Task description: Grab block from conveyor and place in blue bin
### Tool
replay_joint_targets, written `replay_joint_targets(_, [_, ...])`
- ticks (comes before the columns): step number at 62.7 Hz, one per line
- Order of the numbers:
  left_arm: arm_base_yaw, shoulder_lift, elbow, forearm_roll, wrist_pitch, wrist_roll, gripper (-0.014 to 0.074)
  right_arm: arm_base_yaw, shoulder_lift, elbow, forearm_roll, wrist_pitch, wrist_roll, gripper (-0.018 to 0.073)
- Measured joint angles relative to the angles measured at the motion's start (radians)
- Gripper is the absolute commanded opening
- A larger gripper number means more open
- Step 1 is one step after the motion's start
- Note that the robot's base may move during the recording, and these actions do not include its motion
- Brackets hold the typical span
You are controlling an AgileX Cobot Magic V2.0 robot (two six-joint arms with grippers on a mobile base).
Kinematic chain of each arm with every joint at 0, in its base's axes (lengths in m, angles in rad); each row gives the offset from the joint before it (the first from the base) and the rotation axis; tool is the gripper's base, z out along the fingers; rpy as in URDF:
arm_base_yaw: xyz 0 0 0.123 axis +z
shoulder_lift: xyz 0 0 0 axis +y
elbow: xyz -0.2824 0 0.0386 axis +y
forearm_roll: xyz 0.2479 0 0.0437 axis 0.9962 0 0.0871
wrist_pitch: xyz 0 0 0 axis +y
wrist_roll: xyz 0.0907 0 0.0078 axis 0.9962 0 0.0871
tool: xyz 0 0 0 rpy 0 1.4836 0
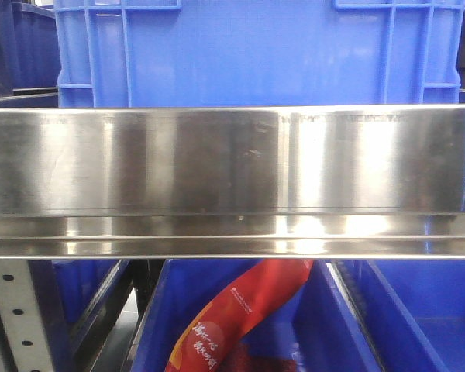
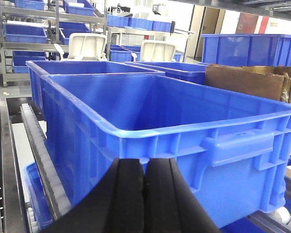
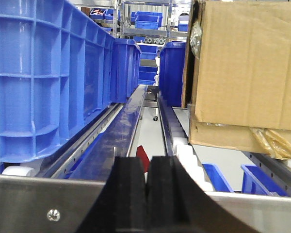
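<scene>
No block and no dark grey woven conveyor show in any view. In the left wrist view a large open blue bin [image 2: 150,104] stands right in front of my left gripper [image 2: 144,162]. Its black jaws are pressed together with nothing between them, just below the bin's near rim. My right gripper [image 3: 146,162] is shut and empty too, pointing down an aisle over a steel rail [image 3: 39,199]. A small red tip [image 3: 142,155] shows beyond its fingertips. The front view shows neither gripper, only a blue bin [image 1: 256,54] behind a shiny steel rail [image 1: 232,163].
More blue bins [image 2: 87,68] and a cardboard box [image 2: 242,80] stand behind the near bin. On the right, a tall blue bin [image 3: 34,82] on the left, cardboard box [image 3: 247,68] on the right, white rollers [image 3: 186,150]. Below the rail, a red packet [image 1: 240,318] lies in a blue bin [image 1: 333,325].
</scene>
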State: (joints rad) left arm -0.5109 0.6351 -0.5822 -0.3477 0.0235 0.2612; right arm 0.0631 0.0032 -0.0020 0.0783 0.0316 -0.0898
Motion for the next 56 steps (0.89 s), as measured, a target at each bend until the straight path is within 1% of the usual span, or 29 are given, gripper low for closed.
replay_joint_targets(5, [0.005,0.0,0.0,0.024,-0.004,0.0,-0.0111,0.0,0.0,0.0,0.0,0.0,0.0,-0.0162])
replay_joint_targets(10, [0.024,-0.009,0.005,0.088,-0.002,0.0,-0.0111,0.0,0.0,0.0,0.0,0.0,0.0,-0.0162])
replay_joint_targets(13, [0.044,-0.025,0.022,0.129,0.005,0.0,-0.0111,0.0,0.0,0.0,0.0,0.0,0.0,-0.0162])
replay_joint_targets(17, [0.082,-0.069,0.056,0.154,0.009,-0.005,-0.0111,0.0,0.0,0.0,0.0,0.0,0.0,-0.0162])
replay_joint_targets(21, [0.135,-0.116,0.102,0.183,0.009,-0.043,-0.0111,0.0,0.0,0.0,0.0,0.0,0.0,-0.0162])
replay_joint_targets(24, [0.178,-0.164,0.134,0.24,0.011,-0.092,-0.0111,0.0,0.0,0.0,0.0,0.0,0.0,-0.0162])
replay_joint_targets(29, [0.254,-0.228,0.192,0.348,0.017,-0.198,-0.0111,0.0,0.0,0.0,0.0,0.0,0.0,-0.0162])
replay_joint_targets(33, [0.309,-0.281,0.231,0.387,0.017,-0.249,-0.0111,0.0,0.0,0.0,0.0,0.0,0.0,-0.0162])
replay_joint_targets(34, [0.319,-0.292,0.246,0.393,0.017,-0.261,-0.0111,0.0,0.0,0.0,0.0,0.0,0.0,-0.0162])
replay_joint_targets(36, [0.337,-0.313,0.266,0.401,0.017,-0.261,-0.0111,0.0,0.0,0.0,0.0,0.0,0.0,-0.0162])
replay_joint_targets(42, [0.38,-0.376,0.333,0.403,0.017,-0.284,-0.0111,0.0,0.0,0.0,0.0,0.0,0.0,-0.0162])
replay_joint_targets(56, [0.435,-0.515,0.495,0.401,0.021,-0.288,-0.0111,0.0,0.0,0.0,0.0,0.0,0.0,-0.0162])
